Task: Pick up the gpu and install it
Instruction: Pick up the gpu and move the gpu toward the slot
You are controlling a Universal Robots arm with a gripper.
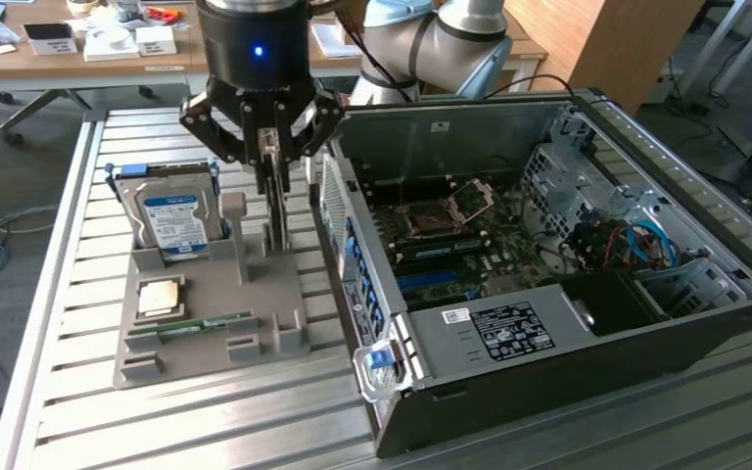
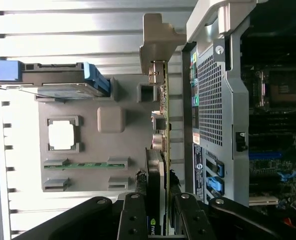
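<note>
- I see the gpu (image 1: 278, 220) held on edge over the grey holder (image 1: 261, 294), on the side nearest the case (image 1: 546, 323).
- The gripper (image 1: 273, 181) comes straight down over the card's top edge and is clenched on the gpu, one finger on each face.
- The card's lower edge is coming up out of the holder, so it is gripped and being lifted.
- The wrist view shows the card edge-on, its green board running between the black fingers (image 2: 134, 215). Its silvery bracket (image 2: 157, 42) is at the far end, just beside the case's perforated rear panel.
- The exterior view shows the case lying open, with the motherboard (image 1: 448, 211) exposed inside.
- On the holder are an upright drive (image 1: 173, 220) with a blue-white label, a flat chip (image 1: 161, 296) and a memory stick (image 1: 193, 324), all apart from the gripper.
- Holder and case rest on a slatted metal table (image 1: 219, 421).
</note>
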